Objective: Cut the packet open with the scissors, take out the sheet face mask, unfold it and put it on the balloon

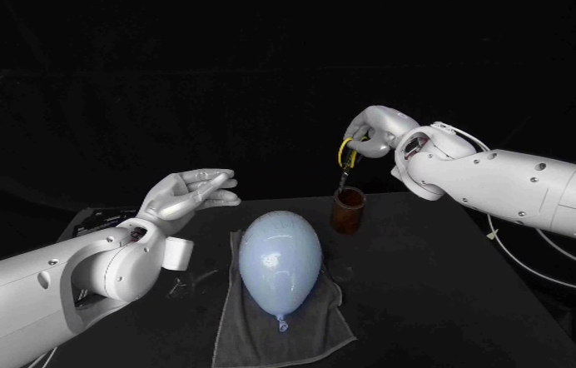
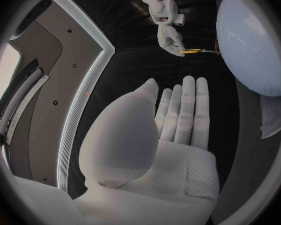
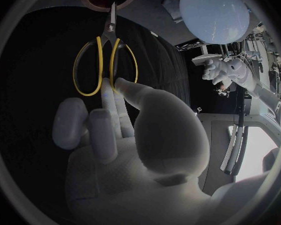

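We judge tool pick-up step: right hand (image 1: 372, 135) pinches yellow-handled steel scissors (image 1: 348, 155) over brown cylindrical holder (image 1: 347, 211); left hand (image 1: 190, 193) spread, empty; next needs packet held.

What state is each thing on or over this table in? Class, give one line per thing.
Brown cup: upright on the table.
Scissors: blades closed, tips pointing down over the cup.
Right hand: raised, holding the scissors by the handles.
Left hand: raised, open, holding nothing.
Grey cloth: spread flat.
Balloon: inflated, lying on the cloth, no mask on it.
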`<move>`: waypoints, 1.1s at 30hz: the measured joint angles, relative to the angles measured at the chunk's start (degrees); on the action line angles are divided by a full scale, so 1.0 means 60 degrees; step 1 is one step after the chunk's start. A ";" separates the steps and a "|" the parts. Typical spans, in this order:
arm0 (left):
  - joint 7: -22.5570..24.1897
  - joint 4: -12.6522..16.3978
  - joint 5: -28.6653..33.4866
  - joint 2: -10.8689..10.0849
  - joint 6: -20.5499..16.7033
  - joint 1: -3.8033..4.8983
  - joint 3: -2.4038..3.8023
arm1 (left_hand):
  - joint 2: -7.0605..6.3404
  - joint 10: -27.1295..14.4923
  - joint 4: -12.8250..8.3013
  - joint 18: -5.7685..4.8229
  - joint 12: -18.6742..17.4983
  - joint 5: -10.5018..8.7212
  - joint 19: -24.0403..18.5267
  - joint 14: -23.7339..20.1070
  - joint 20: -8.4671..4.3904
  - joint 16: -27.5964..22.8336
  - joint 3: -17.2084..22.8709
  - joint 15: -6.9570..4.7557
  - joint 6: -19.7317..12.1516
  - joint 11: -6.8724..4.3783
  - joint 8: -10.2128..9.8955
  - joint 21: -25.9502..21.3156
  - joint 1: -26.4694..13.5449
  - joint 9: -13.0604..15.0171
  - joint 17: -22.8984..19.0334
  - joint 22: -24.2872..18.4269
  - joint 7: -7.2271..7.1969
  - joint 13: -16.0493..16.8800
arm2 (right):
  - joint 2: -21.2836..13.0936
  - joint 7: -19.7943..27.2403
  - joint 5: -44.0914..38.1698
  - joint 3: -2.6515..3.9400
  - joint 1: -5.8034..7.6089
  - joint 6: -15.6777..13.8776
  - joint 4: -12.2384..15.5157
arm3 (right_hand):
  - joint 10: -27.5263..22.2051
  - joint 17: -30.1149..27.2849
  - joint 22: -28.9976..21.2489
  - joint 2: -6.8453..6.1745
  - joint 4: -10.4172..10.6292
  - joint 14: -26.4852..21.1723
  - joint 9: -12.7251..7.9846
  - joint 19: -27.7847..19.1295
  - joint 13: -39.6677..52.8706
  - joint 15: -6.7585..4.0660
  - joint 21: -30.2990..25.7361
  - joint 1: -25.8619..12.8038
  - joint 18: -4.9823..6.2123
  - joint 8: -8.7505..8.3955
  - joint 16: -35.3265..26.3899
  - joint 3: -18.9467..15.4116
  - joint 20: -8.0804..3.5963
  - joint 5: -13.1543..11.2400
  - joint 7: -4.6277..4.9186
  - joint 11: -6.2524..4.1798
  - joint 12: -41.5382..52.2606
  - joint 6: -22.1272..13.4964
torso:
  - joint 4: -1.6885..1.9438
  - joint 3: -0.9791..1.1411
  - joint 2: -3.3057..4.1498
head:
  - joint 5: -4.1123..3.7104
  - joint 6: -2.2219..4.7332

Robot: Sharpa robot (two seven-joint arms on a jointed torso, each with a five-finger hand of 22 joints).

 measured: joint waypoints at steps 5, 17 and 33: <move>-0.0047 -0.0057 -0.0009 0.0038 0.0038 -0.0001 0.0000 | 0.0038 -0.0037 0.0000 -0.0004 -0.0045 0.0000 -0.0145 -0.0245 0.0144 -0.0213 0.0000 0.0133 0.0000 0.0036 -0.0056 -0.0193 -0.0038 -0.0024 0.0045 -0.0089 0.0000 0.0000 | -0.0240 -0.0050 0.0018 0.0044 0.0344 -0.0144 0.0568 | 0.0001 0.0004 0.0057 -0.0027 0.0040 -0.0034 0.0001 0.0068 -0.0003 -0.0033 0.0040 -0.0026 -0.0002 0.0041 0.0000 0.0040 0.0002 -0.0001 -0.0032 -0.0001 0.0000 0.0001 | -0.0005 -0.0003 -0.0036 | 0.0012 0.0005; -0.0233 -0.1464 -0.0626 0.1032 0.0035 0.0147 0.0110 | -0.0147 -0.0216 -0.0148 -0.0011 -0.0095 0.0000 -0.1966 -0.2090 0.0721 -0.1629 -0.0230 0.0578 -0.0179 0.0213 -0.0235 -0.1503 -0.0081 -0.0071 -0.0268 -0.0700 0.0004 0.0000 | 0.0288 -0.0342 0.0238 0.0071 0.0733 -0.0356 0.0771 | 0.0069 0.0023 0.0072 -0.0087 0.0027 -0.0035 0.0213 0.0068 -0.0014 -0.0032 0.0039 -0.0089 -0.0061 0.0078 -0.0003 0.0058 0.0001 -0.0018 -0.0050 -0.0069 -0.0002 -0.0015 | -0.0011 -0.0024 -0.0188 | 0.0071 0.0084; -0.0459 -0.4166 -0.2191 0.3170 -0.0500 0.0507 0.0148 | -0.0267 -0.3071 -0.0089 -0.0610 -0.0163 0.0000 -0.4237 -0.4285 0.0732 -0.2860 -0.1451 0.1118 -0.2155 0.0656 -0.1140 -0.2487 -0.0088 -0.0430 -0.1126 -0.0818 -0.0314 -0.0060 | 0.2301 -0.1317 0.1278 0.0010 0.0572 -0.0371 -0.0898 | 0.0069 -0.0059 -0.0033 -0.0032 0.0014 -0.0036 0.0353 0.0066 -0.0005 -0.0031 0.0038 -0.0108 -0.0070 0.0118 -0.0007 0.0068 0.0002 0.0025 -0.0060 -0.0073 -0.0050 -0.0045 | -0.0022 -0.0047 -0.0260 | 0.0279 0.0143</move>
